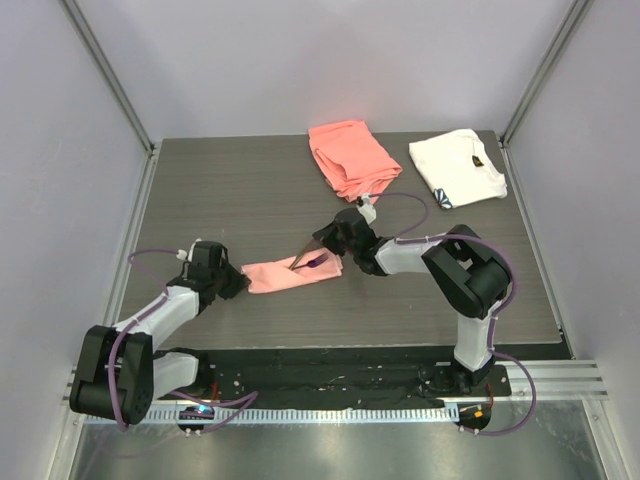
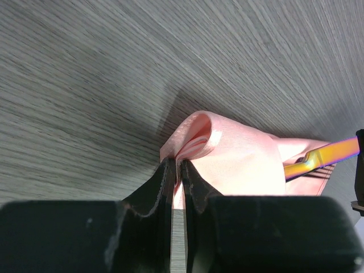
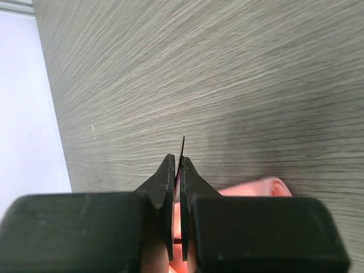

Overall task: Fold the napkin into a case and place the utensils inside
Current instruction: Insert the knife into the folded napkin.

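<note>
On the dark wood-grain table [image 1: 250, 190], the left gripper [image 1: 235, 283] sits low at the left of the scene, its jaws narrowed to a thin slit and pinching the left end of the case [image 1: 285, 274]. In the left wrist view that gripper [image 2: 177, 166] clamps a bunched fold of the glossy pale-pink cloth [image 2: 239, 151], which puffs up just past the fingertips [image 2: 165, 173]. The case lies flat as a narrow oblong near the middle of the table, running left to right and rising slightly toward its far right end. At that right end a slim utensil [image 1: 316, 262] with a purple sheen meets the cloth; from the left wrist it shows as a gold-to-purple strip [image 2: 321, 156] over the pink fabric, though whether it is the fork cannot be told. Just to the right, the right gripper [image 1: 322, 243] angles down toward the case with its jaws nearly together; in its own view the right gripper [image 3: 179, 165] nips a thin dark piece seen edge-on, with pink cloth [image 3: 267, 186] below. Farther back lie a coral-orange cloth [image 1: 350, 155] and, at the far right, a white cloth [image 1: 457, 166].
</note>
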Motion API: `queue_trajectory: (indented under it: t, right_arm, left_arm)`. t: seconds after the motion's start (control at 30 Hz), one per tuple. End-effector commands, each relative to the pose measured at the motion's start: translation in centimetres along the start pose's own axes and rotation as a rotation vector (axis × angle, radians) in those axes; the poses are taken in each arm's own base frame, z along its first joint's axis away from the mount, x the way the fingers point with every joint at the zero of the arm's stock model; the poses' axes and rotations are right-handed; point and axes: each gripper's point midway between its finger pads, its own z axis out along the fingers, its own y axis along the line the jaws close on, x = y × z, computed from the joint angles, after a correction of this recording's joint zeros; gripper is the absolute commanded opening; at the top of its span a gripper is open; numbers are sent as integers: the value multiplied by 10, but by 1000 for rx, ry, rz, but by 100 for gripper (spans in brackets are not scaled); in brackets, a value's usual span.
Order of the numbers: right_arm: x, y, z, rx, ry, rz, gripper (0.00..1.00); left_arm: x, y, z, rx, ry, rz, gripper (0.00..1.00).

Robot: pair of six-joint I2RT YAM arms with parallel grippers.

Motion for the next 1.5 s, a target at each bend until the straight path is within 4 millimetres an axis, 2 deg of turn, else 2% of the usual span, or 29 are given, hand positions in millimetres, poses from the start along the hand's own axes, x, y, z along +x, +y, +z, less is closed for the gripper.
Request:
queue_trajectory:
  t: [0.0,0.03,0.3,0.33,0.37,0.4,0.43,0.5,0.53,0.6,0.67,0.73,0.77,0.8,0.83,0.87,0.9,1.0,1.07,1.1,1.13,1.27,1.47]
  right_arm:
    - [-1,15,-10,-14,4,-64,4]
    - [2,11,-10,-6,11,-55,5]
    - [12,26,-16,-27,36,-29,5]
    - [10,22,-16,-22,33,-28,5]
    - [8,23,-15,-27,30,-26,5]
    - [8,22,-14,-29,34,-30,5]
    - [3,24,-12,-34,30,-39,5]
    - [0,22,-8,-47,35,-40,5]
    - [2,25,-8,-69,58,-44,5]
    - [-4,22,-4,-74,57,-38,5]
    - [-7,25,-2,-99,69,-46,5]
    - [-12,28,0,-111,66,-47,5]
    - [-11,30,-1,-130,97,-51,5]
    - [-11,31,1,-138,106,-53,5]
    - [-12,36,2,-153,110,-58,5]
    - [-11,39,1,-170,128,-66,5]
    - [-11,40,2,-178,131,-79,5]
    - [-10,47,4,-208,153,-99,4]
    - [-8,49,7,-221,167,-98,4]
    - [-7,52,7,-240,173,-101,4]
    - [-8,53,7,-241,172,-99,3]
    - [-14,54,6,-252,168,-98,3]
    - [-28,54,2,-244,155,-110,1]
  left_arm:
    - [4,12,3,-40,1,1,12]
    - [4,13,3,-42,1,-1,12]
    - [2,10,-1,-33,4,37,13]
    - [-1,5,-5,-19,-11,50,16]
    - [-4,11,-10,-55,-25,64,18]
    - [-9,9,-15,-52,-43,86,20]
    - [-20,-6,-29,-8,-93,102,22]
    - [-31,-5,-44,-37,-141,136,24]
    - [-39,-17,-54,-14,-168,161,25]
    - [-41,-24,-66,9,-168,182,24]
    - [-32,-40,-70,72,-135,224,18]
    - [-4,-73,-73,239,-28,288,12]
    - [10,-78,-71,288,15,311,11]
    - [35,-90,-76,372,95,358,9]
    - [41,-104,-79,443,86,385,8]
    - [48,-106,-78,452,101,425,7]
    - [65,-109,-77,471,139,483,6]
    - [89,-123,-70,500,209,575,6]
    - [98,-126,-61,483,244,609,5]
    - [101,-137,-62,498,253,622,5]
    - [110,-135,-52,481,292,629,4]
    - [137,-149,-45,525,391,673,4]
    - [155,-149,-29,507,454,693,4]
